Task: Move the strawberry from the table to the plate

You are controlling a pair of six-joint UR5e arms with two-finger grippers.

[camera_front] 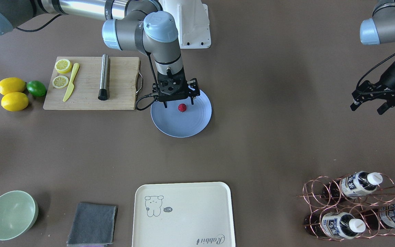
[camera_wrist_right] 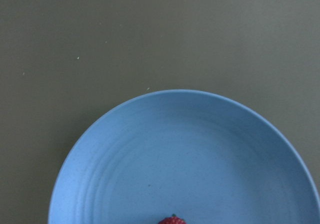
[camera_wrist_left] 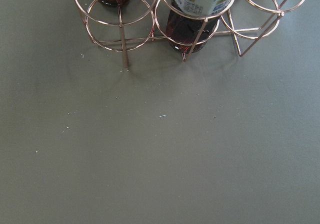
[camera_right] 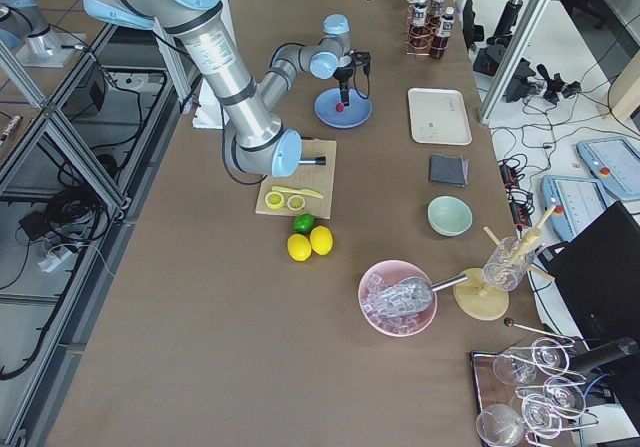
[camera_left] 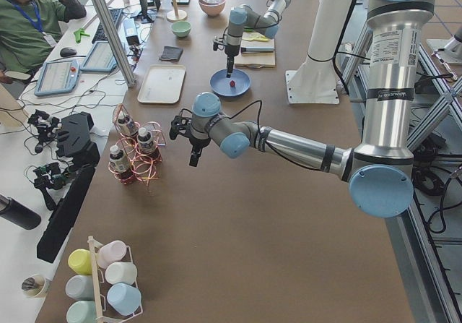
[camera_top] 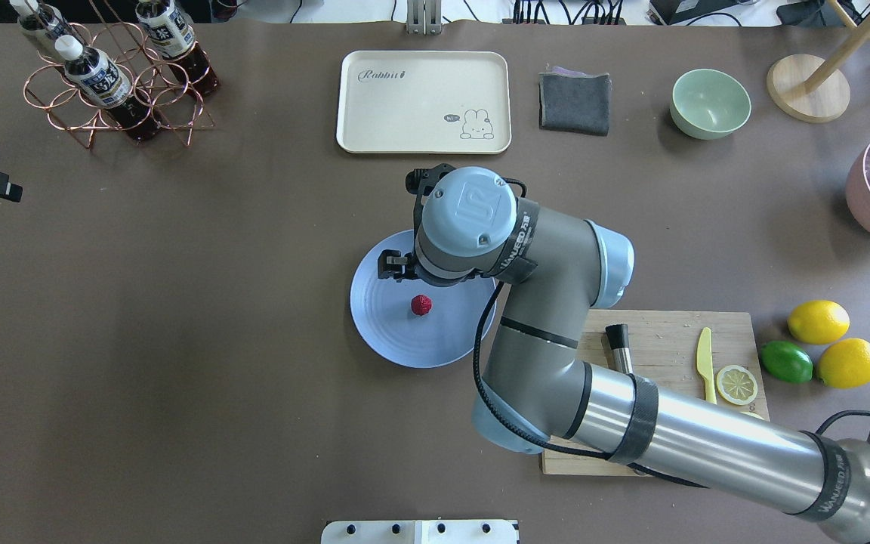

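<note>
Strawberry on the plate, right gripper spread empty above it.

Just left of centre in the front-facing view, the small, dark red, bumpy strawberry [camera_front: 182, 107] lies free near the middle of the round, shallow, periwinkle-blue plate [camera_front: 190, 125], which sits flat on the matte brown-grey table [camera_front: 252, 144]. The black two-finger right gripper [camera_front: 179, 103] hangs over the plate's upper part, fingers wide apart and holding nothing; that stance fits a berry set down, so the placing looks done. At the right edge the black left gripper [camera_front: 367, 109] hovers empty with fingers apart, above the copper wire bottle rack [camera_front: 348, 206] in the frame, probably parked out of the way.
</note>
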